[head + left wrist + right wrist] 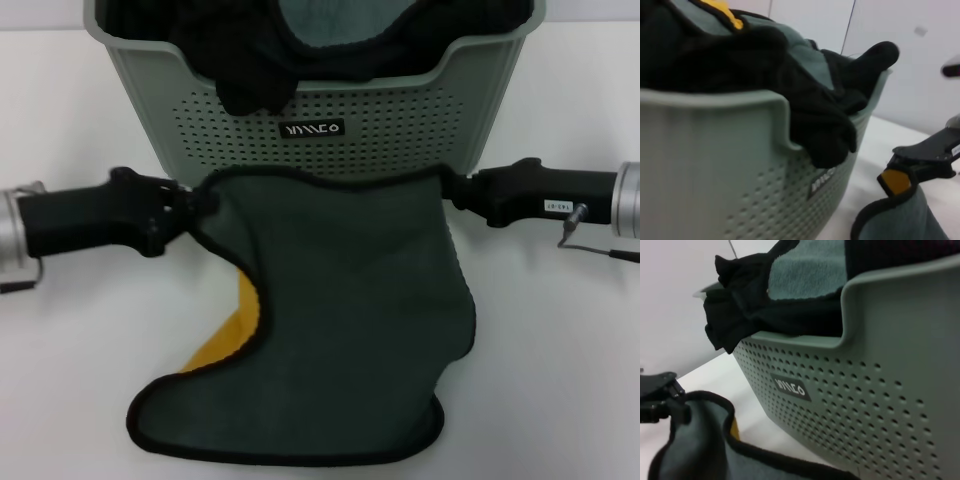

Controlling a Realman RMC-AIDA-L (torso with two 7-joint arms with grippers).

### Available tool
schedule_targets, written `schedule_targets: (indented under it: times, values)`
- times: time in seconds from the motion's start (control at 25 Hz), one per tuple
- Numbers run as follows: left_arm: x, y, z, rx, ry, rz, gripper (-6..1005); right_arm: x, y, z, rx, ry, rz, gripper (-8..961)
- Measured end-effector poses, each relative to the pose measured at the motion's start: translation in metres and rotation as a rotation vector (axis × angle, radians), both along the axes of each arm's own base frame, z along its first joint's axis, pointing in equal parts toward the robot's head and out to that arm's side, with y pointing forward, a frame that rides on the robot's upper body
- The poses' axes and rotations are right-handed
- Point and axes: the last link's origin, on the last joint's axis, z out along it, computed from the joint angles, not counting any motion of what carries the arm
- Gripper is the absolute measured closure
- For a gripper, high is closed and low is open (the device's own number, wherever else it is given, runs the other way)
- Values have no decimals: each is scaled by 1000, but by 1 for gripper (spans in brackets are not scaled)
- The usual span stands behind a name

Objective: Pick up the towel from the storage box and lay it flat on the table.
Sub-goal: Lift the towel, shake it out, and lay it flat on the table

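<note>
The towel, dark grey-green with a black border and a yellow underside, hangs stretched between my two grippers in front of the storage box. Its lower edge rests on the table. My left gripper is shut on the towel's upper left corner. My right gripper is shut on the upper right corner. The left wrist view shows the right gripper pinching the towel. The right wrist view shows the left gripper holding the towel.
A plain black cloth hangs over the box's dipped front rim, and a paler grey-green cloth lies inside. The box's dark label faces me. Bare white table lies to both sides of the towel.
</note>
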Motion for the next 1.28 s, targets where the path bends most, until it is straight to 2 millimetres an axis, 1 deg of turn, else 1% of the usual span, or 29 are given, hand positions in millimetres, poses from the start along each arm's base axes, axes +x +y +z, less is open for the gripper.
schedule_targets:
  times: [0.16,0.28,0.56,0.72,0.84,1.0,1.12,1.24,1.28]
  values:
    - [3,6,14,1,82,-8,978,-5,8,-3,8,-22,-8,807]
    - [5,11,19,-3,164,-2,977,-9,13,-9,5,-54,-22,806]
    - [8,24,21,67,367,5,976,-16,26,-17,35,-123,-36,802]
    - [11,29,19,109,445,-10,975,-19,29,-17,48,-111,-43,799]
    - [12,33,13,117,483,-13,975,-21,31,-17,51,-103,-49,798]
    - [5,34,1,99,532,6,974,-27,31,-22,16,-107,-56,795]
    - [1,31,-5,75,528,28,974,-29,28,-27,-15,-117,-57,794]
    - [-4,29,-3,79,503,78,973,-26,25,-27,-29,-113,-82,792]
    - [-6,28,-1,84,495,94,944,-23,23,-27,-31,-108,-100,791]
